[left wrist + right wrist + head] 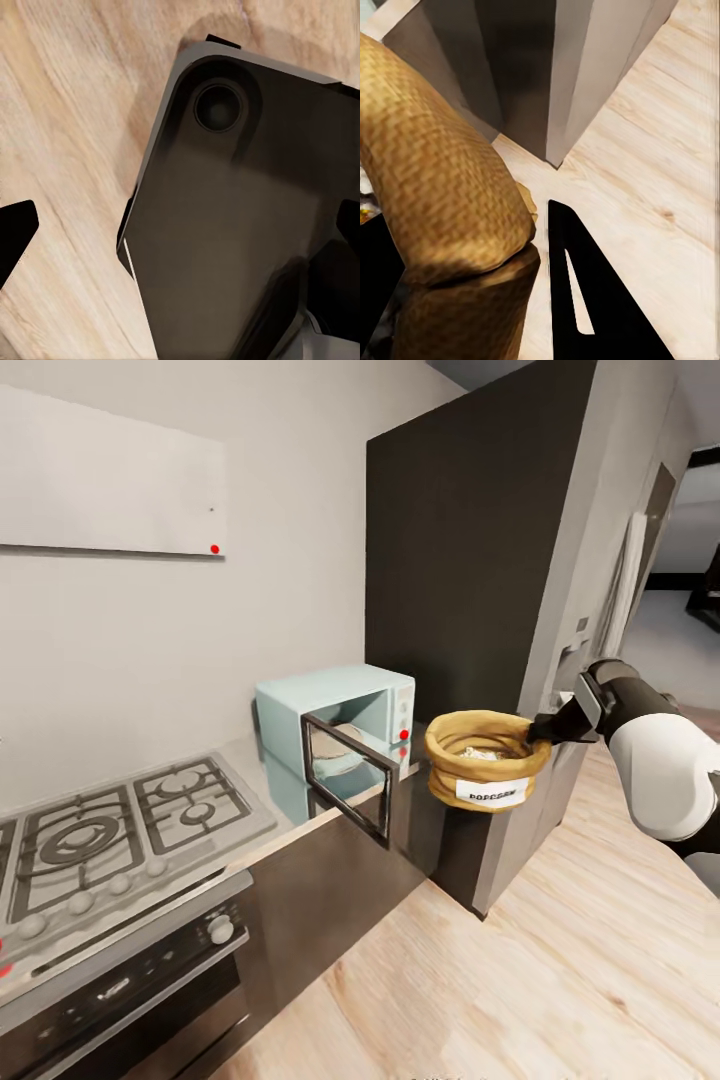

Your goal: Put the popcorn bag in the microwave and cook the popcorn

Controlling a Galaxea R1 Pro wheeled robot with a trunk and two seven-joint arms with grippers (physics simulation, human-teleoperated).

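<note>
The brown popcorn bag [484, 763] hangs in the air just right of the microwave [345, 725], off the countertop's [262, 785] end, label facing me. My right gripper [540, 732] is shut on the bag's rolled rim at its right side; up close the rim [442, 187] sits between a black finger [585, 300] and another at the frame's edge. Whitish popcorn [483, 753] shows inside the bag. The pale blue microwave stands on the counter with its dark glass door [347, 774] swung open toward me. My left gripper's dark fingertips [15, 236] sit wide apart above the robot's base.
A gas hob [110, 830] is set into the counter left of the microwave, with a built-in oven [130, 990] below. A tall dark cabinet [470, 560] and a grey fridge [600, 580] rise behind the bag. Light wood floor [560, 960] stretches to the right.
</note>
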